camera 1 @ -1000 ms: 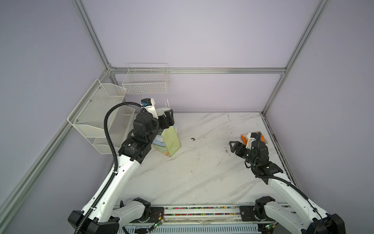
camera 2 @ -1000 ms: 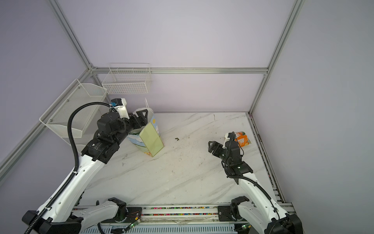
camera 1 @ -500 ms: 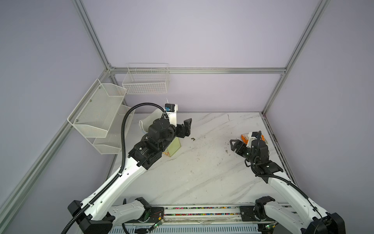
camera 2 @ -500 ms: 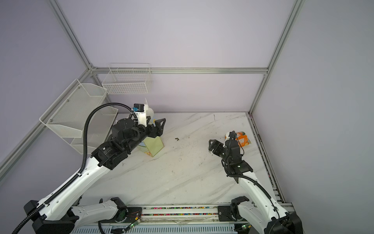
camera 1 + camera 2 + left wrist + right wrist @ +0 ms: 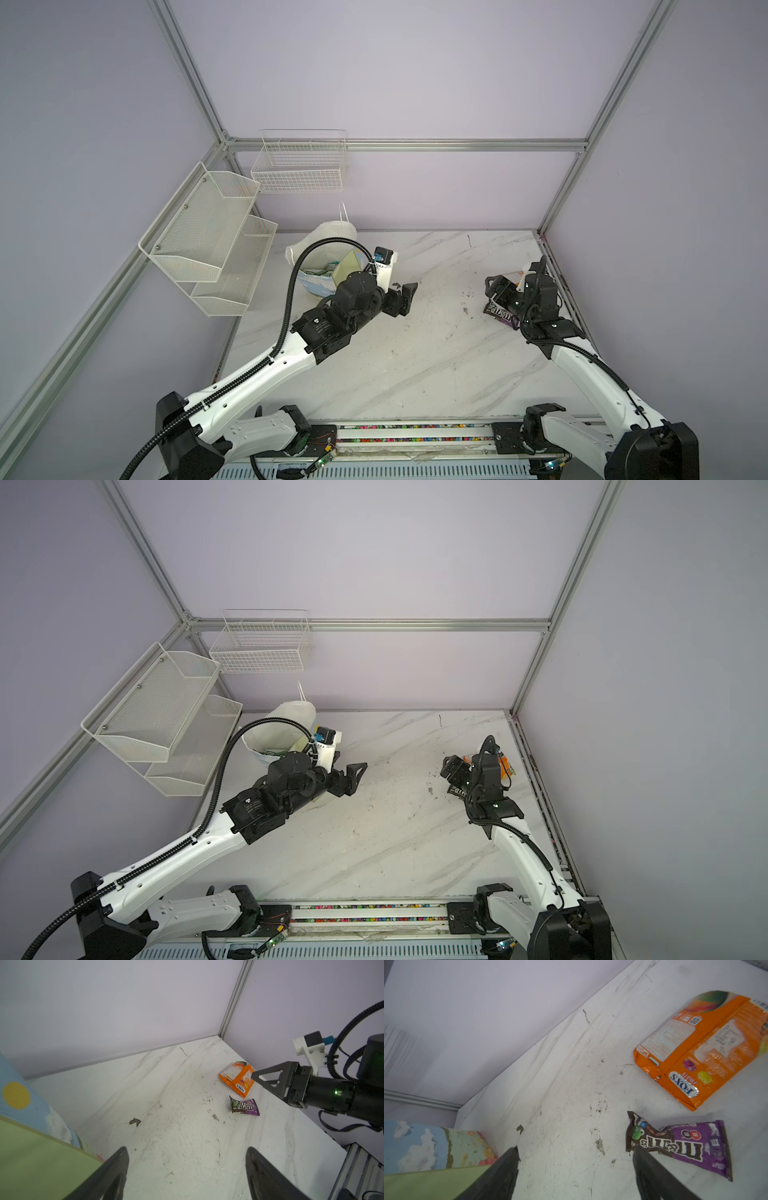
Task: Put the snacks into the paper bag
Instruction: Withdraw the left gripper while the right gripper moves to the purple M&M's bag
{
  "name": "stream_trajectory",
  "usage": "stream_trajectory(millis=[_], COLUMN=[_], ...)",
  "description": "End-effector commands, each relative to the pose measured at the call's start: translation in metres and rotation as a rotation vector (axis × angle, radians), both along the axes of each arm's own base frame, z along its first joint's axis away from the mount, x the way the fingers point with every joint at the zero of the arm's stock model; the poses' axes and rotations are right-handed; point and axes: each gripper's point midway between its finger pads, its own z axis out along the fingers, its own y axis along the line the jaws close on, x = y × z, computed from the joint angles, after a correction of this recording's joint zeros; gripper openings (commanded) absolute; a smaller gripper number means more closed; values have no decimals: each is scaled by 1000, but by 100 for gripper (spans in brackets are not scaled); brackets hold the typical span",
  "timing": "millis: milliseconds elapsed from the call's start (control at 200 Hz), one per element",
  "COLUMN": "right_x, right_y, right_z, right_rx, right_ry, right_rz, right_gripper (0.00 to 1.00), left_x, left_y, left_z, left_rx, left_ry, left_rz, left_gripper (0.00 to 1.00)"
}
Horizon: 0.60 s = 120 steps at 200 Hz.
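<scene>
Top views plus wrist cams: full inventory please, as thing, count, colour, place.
paper bag: 1, sky-and-field print, pale green sides, white inside; upright, back left of table.
green packets: count unclear, green-teal; inside the bag.
orange packet: 1, orange; flat on the table, far right.
purple packet: 1, dark purple and brown; flat on the table, beside the orange one.
wire basket: 1, white; on the back wall.
mesh shelf: 1, white, two tiers; on the left wall.
table: 1, white marble, scuffed.
left gripper: 1, black; open, empty, just right of the bag.
right gripper: 1, black; open, empty, by the purple packet.
</scene>
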Motion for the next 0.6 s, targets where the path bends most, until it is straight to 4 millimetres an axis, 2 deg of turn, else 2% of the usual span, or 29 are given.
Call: stream_trajectory(millis=[0, 145, 350, 455, 595], right_x=[2, 3, -4, -7, -6], right_y=[-20, -57, -97, -107, -104], right_z=[-6, -26, -62, -76, -91], right_rx=[-15, -4, 19, -2, 0], right_ry=[44, 113, 203, 230, 249], right_rz=[-37, -133, -241, -261, -238], right_gripper=[87, 88, 88, 88, 87], left_x=[-10, -17, -22, -24, -27], left_y=[-5, -6, -3, 0, 0], left_z=[2, -16, -36, -42, -51], left_rx=[-66, -69, -78, -85, -85], left_ry=[-14, 22, 57, 68, 84], left_rz=[-31, -37, -32, -27, -30], left_gripper=[87, 86, 86, 86, 86])
